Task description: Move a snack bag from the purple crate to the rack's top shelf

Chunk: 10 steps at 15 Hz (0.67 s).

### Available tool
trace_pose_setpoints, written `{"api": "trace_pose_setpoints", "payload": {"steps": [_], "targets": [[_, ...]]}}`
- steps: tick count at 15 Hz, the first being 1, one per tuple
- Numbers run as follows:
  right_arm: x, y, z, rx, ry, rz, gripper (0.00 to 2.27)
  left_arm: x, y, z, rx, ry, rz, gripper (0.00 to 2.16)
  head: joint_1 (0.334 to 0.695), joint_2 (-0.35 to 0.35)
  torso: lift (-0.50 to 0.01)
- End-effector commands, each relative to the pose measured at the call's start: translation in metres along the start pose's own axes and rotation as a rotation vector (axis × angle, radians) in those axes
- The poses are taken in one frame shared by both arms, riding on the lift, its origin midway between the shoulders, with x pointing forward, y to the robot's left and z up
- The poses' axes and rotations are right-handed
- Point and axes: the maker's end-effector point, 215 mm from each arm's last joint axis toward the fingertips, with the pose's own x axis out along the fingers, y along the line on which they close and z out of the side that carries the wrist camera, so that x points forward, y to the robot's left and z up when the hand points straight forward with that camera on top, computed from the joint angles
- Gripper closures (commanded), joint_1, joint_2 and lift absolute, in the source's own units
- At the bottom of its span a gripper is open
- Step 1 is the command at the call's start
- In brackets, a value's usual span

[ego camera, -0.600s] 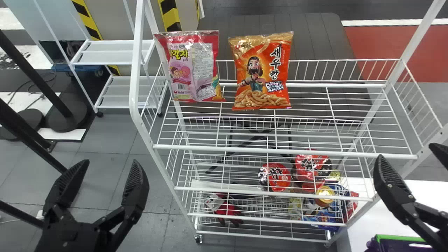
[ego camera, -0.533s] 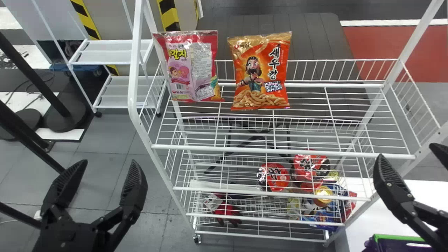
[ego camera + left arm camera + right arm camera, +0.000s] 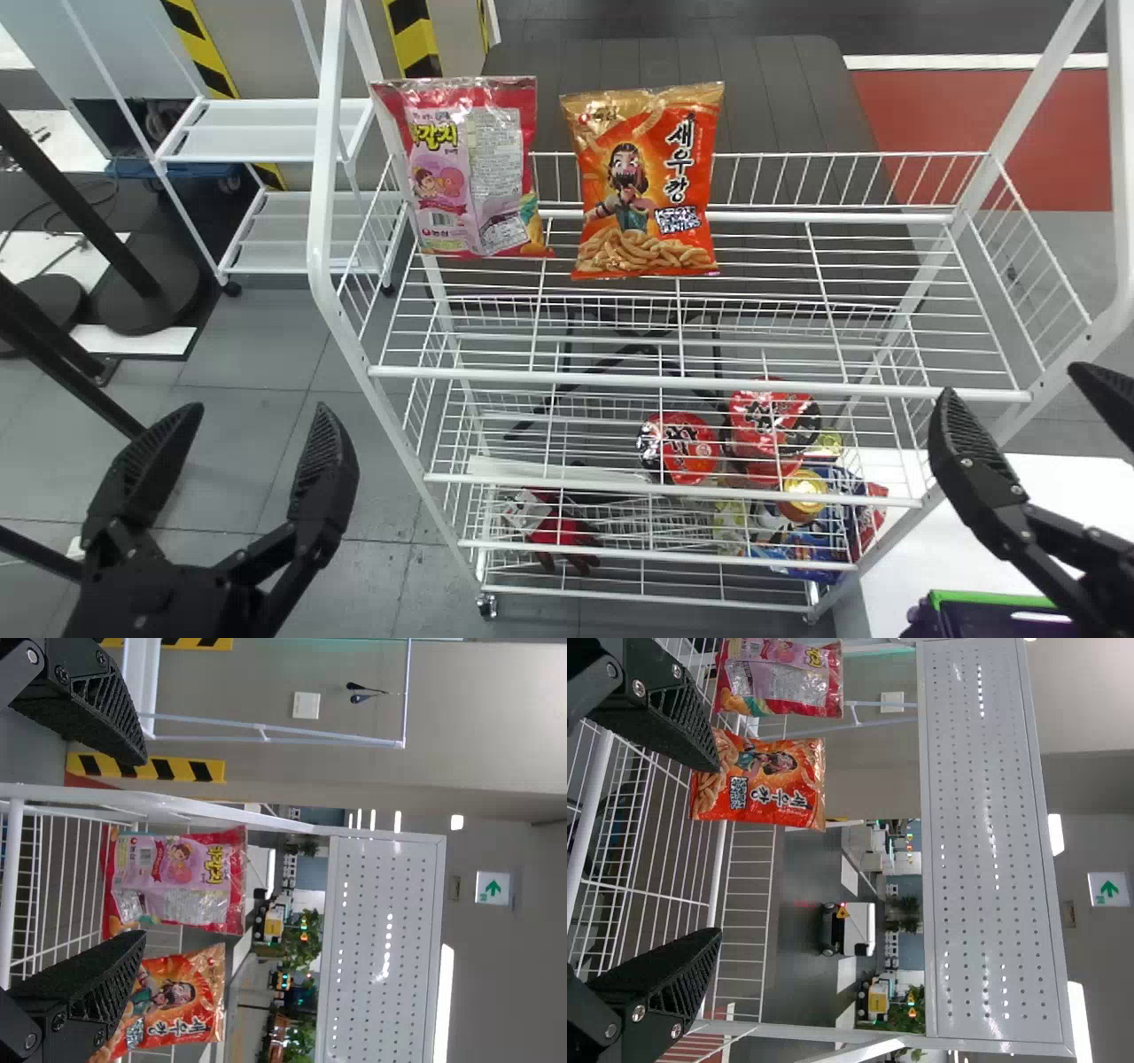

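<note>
Before the rack (image 3: 700,384), at the lower left, my left gripper (image 3: 248,452) stands open and empty. My right gripper (image 3: 1019,416) is open by the rack's right front post. A pink snack bag (image 3: 469,168) and an orange snack bag (image 3: 645,182) stand side by side on the top shelf's left half. Part of the purple crate (image 3: 992,616) shows at the bottom right, under the right arm. In the left wrist view my left gripper (image 3: 142,846) has its fingers wide apart; so has my right gripper (image 3: 719,850) in the right wrist view.
Lower shelves hold red bowl packs (image 3: 687,447), a red glove (image 3: 563,532) and mixed packets (image 3: 815,540). A white table (image 3: 1054,505) is at the right. Black posts (image 3: 80,199) and a smaller white rack (image 3: 275,133) stand at the left.
In the head view the rack, both bags, the crate and both grippers have shifted slightly left together. Both grippers remain open.
</note>
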Motion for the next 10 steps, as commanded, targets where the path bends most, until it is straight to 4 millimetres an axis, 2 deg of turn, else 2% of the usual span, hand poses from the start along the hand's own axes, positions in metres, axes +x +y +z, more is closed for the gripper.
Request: {"api": "trace_pose_setpoints", "payload": {"steps": [1,10], "targets": [[-0.0003,0.0005,-0.0001,-0.001,0.001,0.003,0.19,0.0,0.0014,0.0007,0.0,-0.001,0.006,0.13,0.695,0.069,0.0],[-0.0023,0.0051,0.0029,-0.008,-0.003,0.018,0.19,0.0007,0.0003,0.0039,0.001,-0.007,0.004,0.13,0.695,0.074,-0.014]]}}
